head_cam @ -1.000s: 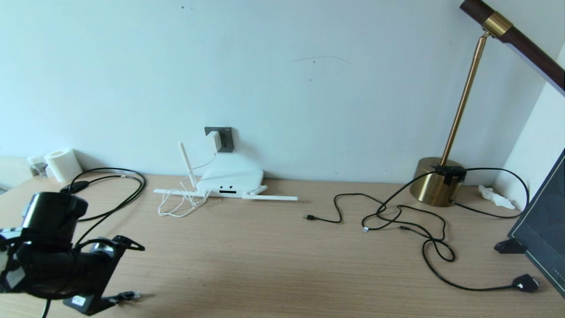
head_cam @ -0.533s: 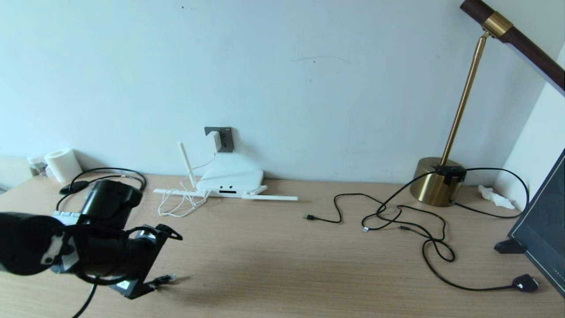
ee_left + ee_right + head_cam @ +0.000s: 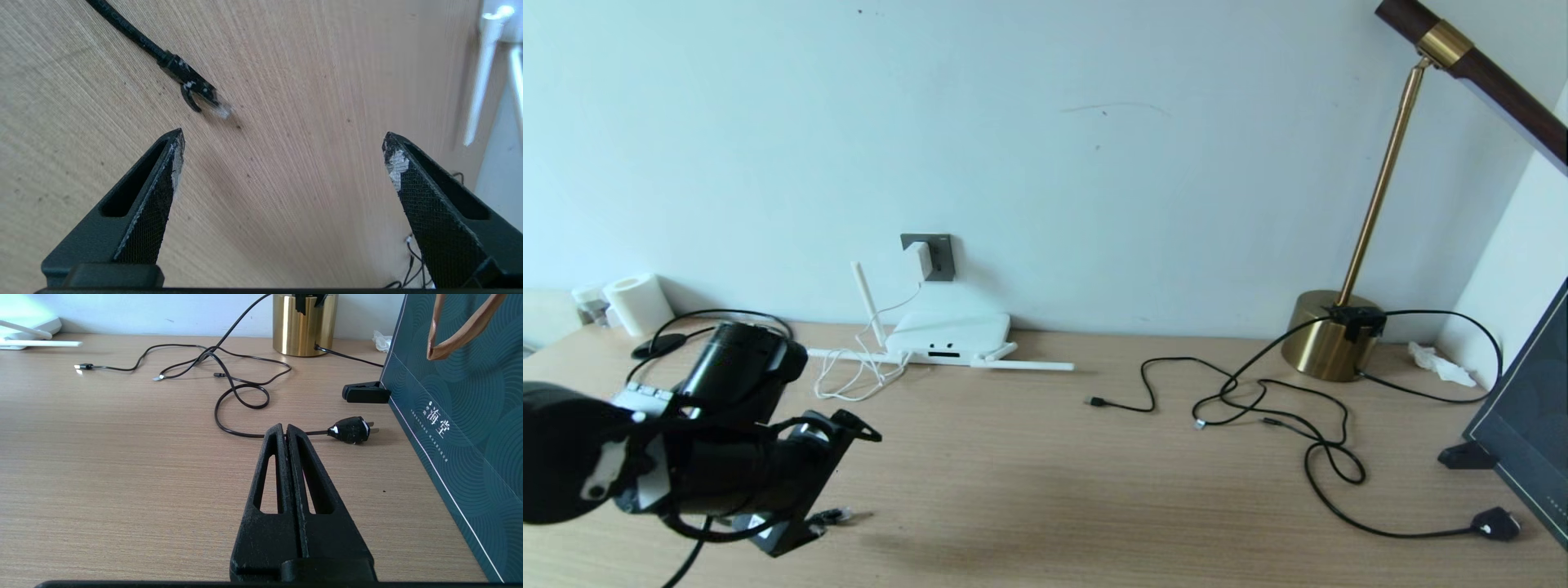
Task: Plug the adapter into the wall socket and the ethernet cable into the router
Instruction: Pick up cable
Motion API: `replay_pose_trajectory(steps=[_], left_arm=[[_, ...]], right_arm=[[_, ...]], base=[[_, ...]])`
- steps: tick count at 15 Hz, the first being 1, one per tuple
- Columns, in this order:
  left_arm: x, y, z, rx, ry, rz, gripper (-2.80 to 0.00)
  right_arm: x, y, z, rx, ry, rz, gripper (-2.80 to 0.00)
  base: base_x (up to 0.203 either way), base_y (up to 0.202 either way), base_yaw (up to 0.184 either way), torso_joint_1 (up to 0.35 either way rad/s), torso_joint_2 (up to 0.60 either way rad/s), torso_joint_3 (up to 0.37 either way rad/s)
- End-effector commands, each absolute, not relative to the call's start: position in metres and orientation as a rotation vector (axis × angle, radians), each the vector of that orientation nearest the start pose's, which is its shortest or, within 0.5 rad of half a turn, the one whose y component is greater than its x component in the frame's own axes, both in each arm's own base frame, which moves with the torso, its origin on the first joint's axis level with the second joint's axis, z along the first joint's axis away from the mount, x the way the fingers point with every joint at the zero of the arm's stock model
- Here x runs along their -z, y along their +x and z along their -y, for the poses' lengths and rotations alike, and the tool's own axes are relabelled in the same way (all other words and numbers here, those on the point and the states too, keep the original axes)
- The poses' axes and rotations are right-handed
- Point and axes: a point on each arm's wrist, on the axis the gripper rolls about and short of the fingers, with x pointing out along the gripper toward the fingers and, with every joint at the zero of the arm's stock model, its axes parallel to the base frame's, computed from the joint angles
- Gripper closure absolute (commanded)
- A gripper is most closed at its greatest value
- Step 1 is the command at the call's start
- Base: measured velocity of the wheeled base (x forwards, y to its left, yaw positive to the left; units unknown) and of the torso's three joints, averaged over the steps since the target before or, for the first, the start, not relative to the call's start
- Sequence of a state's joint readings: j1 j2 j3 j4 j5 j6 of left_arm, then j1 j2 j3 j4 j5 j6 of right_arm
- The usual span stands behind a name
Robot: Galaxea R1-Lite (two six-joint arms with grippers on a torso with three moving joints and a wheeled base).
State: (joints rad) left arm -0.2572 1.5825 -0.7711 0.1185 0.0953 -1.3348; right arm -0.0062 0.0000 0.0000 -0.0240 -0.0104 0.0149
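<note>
The white adapter (image 3: 920, 259) sits plugged into the dark-grey wall socket (image 3: 940, 257), its thin white cord hanging down to the router (image 3: 947, 333). The router lies flat against the wall with its antennas spread. The black ethernet cable (image 3: 734, 317) loops at the far left; its clear-tipped plug (image 3: 838, 515) (image 3: 201, 92) lies on the table just beyond one fingertip of my left gripper (image 3: 846, 483) (image 3: 282, 141). That gripper is open, low over the table, with nothing between its fingers. My right gripper (image 3: 284, 429) is shut and empty, out of the head view.
A brass lamp base (image 3: 1327, 336) stands at the back right with thin black cables (image 3: 1258, 400) sprawled in front. A black power plug (image 3: 352, 430) lies just beyond my right gripper. A dark green bag (image 3: 461, 416) stands at the right edge. A white roll (image 3: 640, 304) sits far left.
My left arm has swung forward and to the right over the table, towards the router. The ethernet plug has shifted right along with it. My gripper stays open.
</note>
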Motion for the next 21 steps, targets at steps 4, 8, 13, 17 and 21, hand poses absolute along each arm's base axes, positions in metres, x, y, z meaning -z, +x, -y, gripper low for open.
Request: replay_pose_trajectory(steps=[4,8,13,17,21], left_arm=[[-0.210,0.190,0.045,-0.329,-0.958,-0.724,-2.80],[-0.225,0.157,0.016,-0.207,-0.425,-0.661,-2.80],[-0.218,0.149,0.002,0.041,0.072,-0.702,-2.80],[-0.200,0.172,0.002,0.162,0.319,-0.789,-2.80],[-0.195,0.195,0.000,0.318,0.709,-0.745,-2.80]], right_arm=[[-0.075,-0.022,0.000,0.017,0.015,0.012,0.00],[-0.075,-0.022,0.000,0.017,0.015,0.012,0.00],[-0.075,-0.022,0.000,0.017,0.015,0.012,0.00],[-0.075,-0.022,0.000,0.017,0.015,0.012,0.00],[-0.075,-0.022,0.000,0.017,0.015,0.012,0.00]], base=[[0.000,0.000,0.000,0.000,0.00,0.000],[0.000,0.000,0.000,0.000,0.00,0.000],[0.000,0.000,0.000,0.000,0.00,0.000],[0.000,0.000,0.000,0.000,0.00,0.000],[0.000,0.000,0.000,0.000,0.00,0.000]])
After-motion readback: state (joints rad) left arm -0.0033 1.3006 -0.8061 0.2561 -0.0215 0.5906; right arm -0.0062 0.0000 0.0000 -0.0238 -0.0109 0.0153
